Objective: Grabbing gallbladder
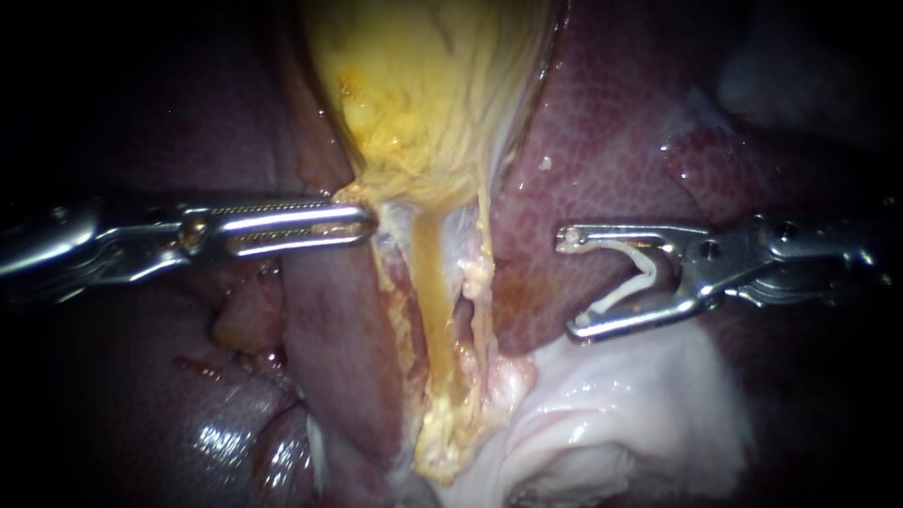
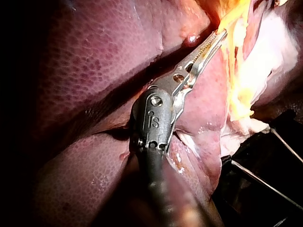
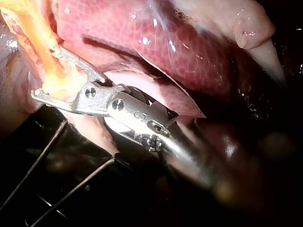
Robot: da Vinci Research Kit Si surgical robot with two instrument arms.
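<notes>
Yellow and fibrous, the gallbladder [image 1: 423, 85] hangs at the top middle of the endoscope view and narrows to a stringy neck [image 1: 435, 282] running down between lobes of dark red liver [image 1: 611, 122]. The left instrument [image 1: 367, 226] reaches in level with its 2 jaws lying together. Its tip touches the fringe where body meets neck, and a bit of yellowish tissue is pinched between the jaws. The right instrument [image 1: 570, 285] sits well apart over the liver. Its jaws are spread wide yet carry a white clip [image 1: 649, 268], 1 leg along each jaw.

The left wrist view shows the left instrument [image 2: 221, 35] lying along a furrow in the liver [image 2: 94, 61]. Its jaws are closed to a thin line, and the tip pinches the edge of the gallbladder [image 2: 232, 16] just ahead of it.

The right wrist view shows the right instrument [image 3: 46, 72] with its jaws apart. Yellow gallbladder tissue [image 3: 28, 19] shows beyond them, but this view does not tell whether they touch it.

The gallbladder looks soft, wet and slippery, with a thin wall that would probably tear or leak under a hard pinch. The safest hold is probably a broad, gentle bite on the wrinkled wall just above the neck, beside the left tip. The left jaws would have to part first.
</notes>
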